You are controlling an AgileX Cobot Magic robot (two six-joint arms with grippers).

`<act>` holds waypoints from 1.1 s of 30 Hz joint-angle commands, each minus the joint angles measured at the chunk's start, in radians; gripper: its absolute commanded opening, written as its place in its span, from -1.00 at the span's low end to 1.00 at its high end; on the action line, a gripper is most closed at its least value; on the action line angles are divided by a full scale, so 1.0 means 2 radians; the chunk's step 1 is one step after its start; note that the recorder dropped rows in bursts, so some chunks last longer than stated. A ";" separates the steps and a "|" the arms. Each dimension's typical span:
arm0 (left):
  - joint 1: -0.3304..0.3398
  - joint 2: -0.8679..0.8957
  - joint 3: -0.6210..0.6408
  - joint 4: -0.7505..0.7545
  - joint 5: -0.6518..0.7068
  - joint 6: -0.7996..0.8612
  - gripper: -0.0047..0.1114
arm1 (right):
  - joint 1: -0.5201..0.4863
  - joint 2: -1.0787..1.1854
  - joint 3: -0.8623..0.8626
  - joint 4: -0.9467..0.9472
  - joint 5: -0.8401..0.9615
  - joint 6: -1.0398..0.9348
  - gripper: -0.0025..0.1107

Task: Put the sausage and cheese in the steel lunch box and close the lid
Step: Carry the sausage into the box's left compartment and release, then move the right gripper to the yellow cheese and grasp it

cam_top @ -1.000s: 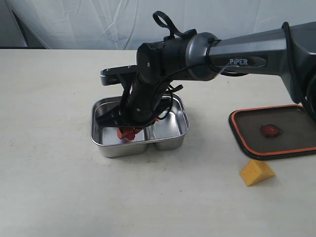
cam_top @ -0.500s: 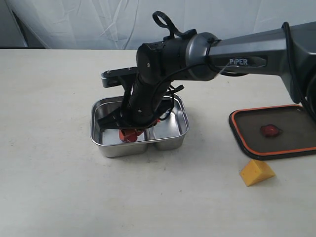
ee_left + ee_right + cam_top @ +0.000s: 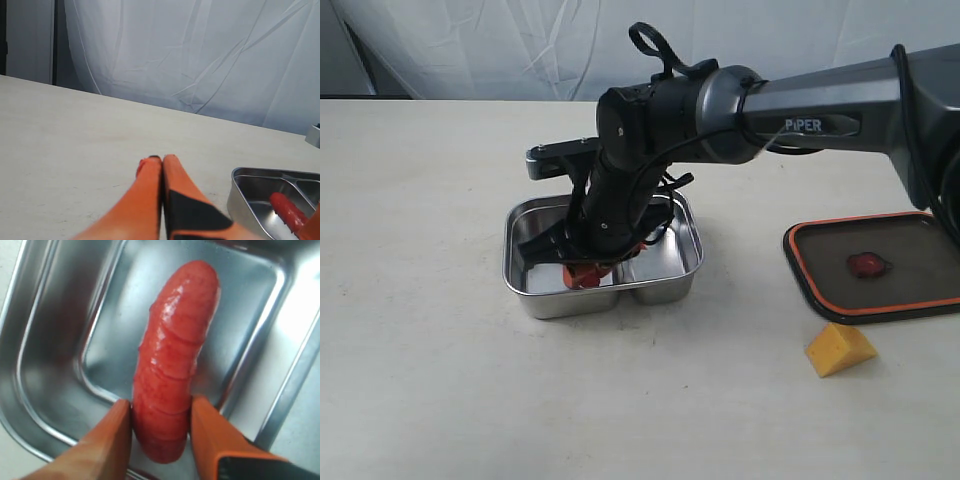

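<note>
The glossy red sausage is pinched at one end between the orange fingers of my right gripper, which is opening. It hangs low inside the larger, left compartment of the steel lunch box; the sausage is partly hidden by the gripper. The yellow cheese wedge lies on the table at the front right. Behind it lies the dark lid, orange seal up. My left gripper is shut and empty, over bare table beside the box.
The right arm reaches from the right edge across to the box, passing above the table behind the lid. A white cloth backdrop closes off the far side of the table.
The right gripper has shifted slightly to the right with the sausage, which now sits a little lower in the compartment. Cheese and lid have not moved.
</note>
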 commanded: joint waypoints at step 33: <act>-0.004 -0.003 0.002 0.000 -0.002 0.000 -0.92 | 0.001 -0.272 0.066 -0.233 0.232 0.052 0.50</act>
